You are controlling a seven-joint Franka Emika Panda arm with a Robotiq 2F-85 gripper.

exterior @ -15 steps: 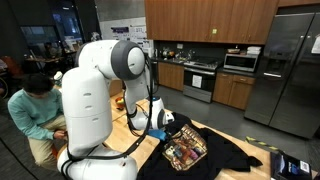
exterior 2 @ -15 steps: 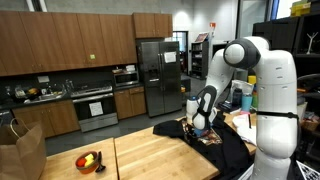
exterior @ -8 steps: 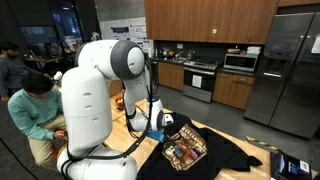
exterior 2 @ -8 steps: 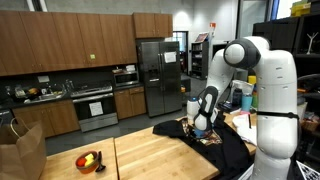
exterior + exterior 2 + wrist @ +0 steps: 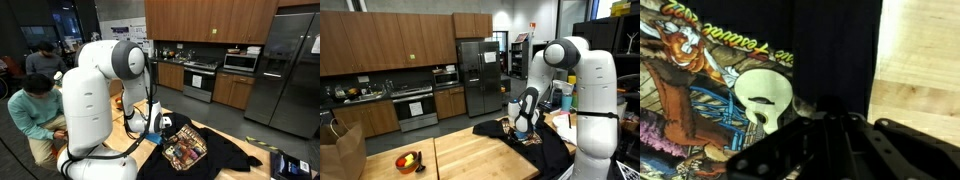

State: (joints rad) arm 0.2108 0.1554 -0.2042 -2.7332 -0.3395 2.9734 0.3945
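Observation:
A black T-shirt [image 5: 228, 156] with a colourful print [image 5: 185, 150] lies spread on the wooden table [image 5: 470, 155]. It shows in both exterior views, T-shirt [image 5: 552, 150]. The white arm bends down over it, and my gripper [image 5: 160, 128], gripper [image 5: 520, 130] presses onto the shirt's edge beside the print. In the wrist view the gripper [image 5: 810, 112] comes in from the bottom. Its jaws are closed together on the black cloth [image 5: 835, 50], with a small bunch of fabric at the tips. A pale guitar shape of the print [image 5: 762, 95] sits just to the left.
Bare table wood [image 5: 922, 70] lies right of the shirt's edge. A seated person [image 5: 35, 112] is close behind the arm's base. A bowl of fruit [image 5: 408, 160] and a brown paper bag [image 5: 340, 150] stand in the left foreground of the second exterior view. A blue item [image 5: 291, 165] lies beyond the shirt.
The jaws have closed together on the shirt's cloth over the last second. The arm has stayed almost still. A person in the background has moved.

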